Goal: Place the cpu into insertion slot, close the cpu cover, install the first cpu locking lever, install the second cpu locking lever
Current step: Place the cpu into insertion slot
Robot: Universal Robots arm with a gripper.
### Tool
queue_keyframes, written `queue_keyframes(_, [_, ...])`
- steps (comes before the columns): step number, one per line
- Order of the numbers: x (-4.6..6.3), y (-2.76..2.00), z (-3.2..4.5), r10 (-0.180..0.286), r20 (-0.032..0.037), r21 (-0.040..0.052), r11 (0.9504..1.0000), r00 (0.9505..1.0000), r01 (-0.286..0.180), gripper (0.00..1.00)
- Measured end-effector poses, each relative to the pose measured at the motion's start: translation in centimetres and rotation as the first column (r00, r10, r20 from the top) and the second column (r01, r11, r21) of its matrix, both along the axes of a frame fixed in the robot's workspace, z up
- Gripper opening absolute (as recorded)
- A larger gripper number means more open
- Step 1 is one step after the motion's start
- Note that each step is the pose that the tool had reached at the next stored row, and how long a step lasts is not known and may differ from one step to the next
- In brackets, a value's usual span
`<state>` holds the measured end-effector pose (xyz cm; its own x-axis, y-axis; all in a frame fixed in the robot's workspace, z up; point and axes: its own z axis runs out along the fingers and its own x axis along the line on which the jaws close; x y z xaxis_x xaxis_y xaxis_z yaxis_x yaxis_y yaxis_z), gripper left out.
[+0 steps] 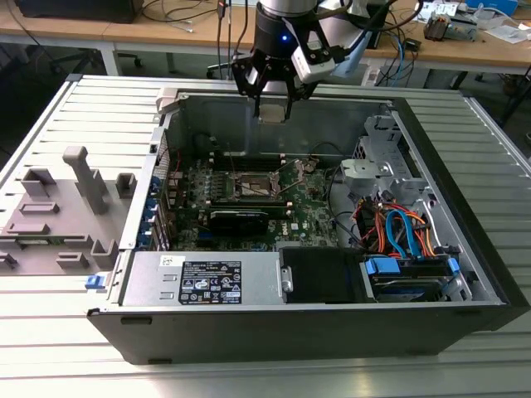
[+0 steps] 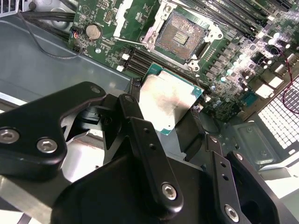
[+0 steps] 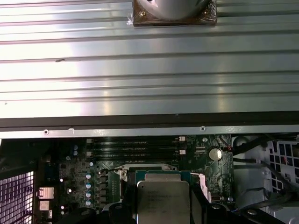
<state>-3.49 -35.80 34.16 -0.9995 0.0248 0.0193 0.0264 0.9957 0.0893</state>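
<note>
Gripper (image 1: 272, 106) in upper centre of exterior view, hanging over open computer case (image 1: 249, 332). Fingers (image 2: 140, 126) clamped on edges of cpu (image 2: 169, 100). Cpu held in air, silvery face showing in both wrist views, well above board. Insertion slot (image 2: 180, 35) uncovered, contacts exposed, on green motherboard (image 2: 100, 11). In exterior view, slot near frame centre, below gripper.

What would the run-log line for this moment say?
gripper: shut on cpu | cpu: aloft, not seated | insertion slot: uncovered, empty
</note>
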Motion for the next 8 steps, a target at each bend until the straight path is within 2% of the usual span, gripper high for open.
queue_keyframes(8, [0.00,-0.07,-0.18,0.000,-0.0001,0.0000,1.0000,1.0000,0.000,0.55])
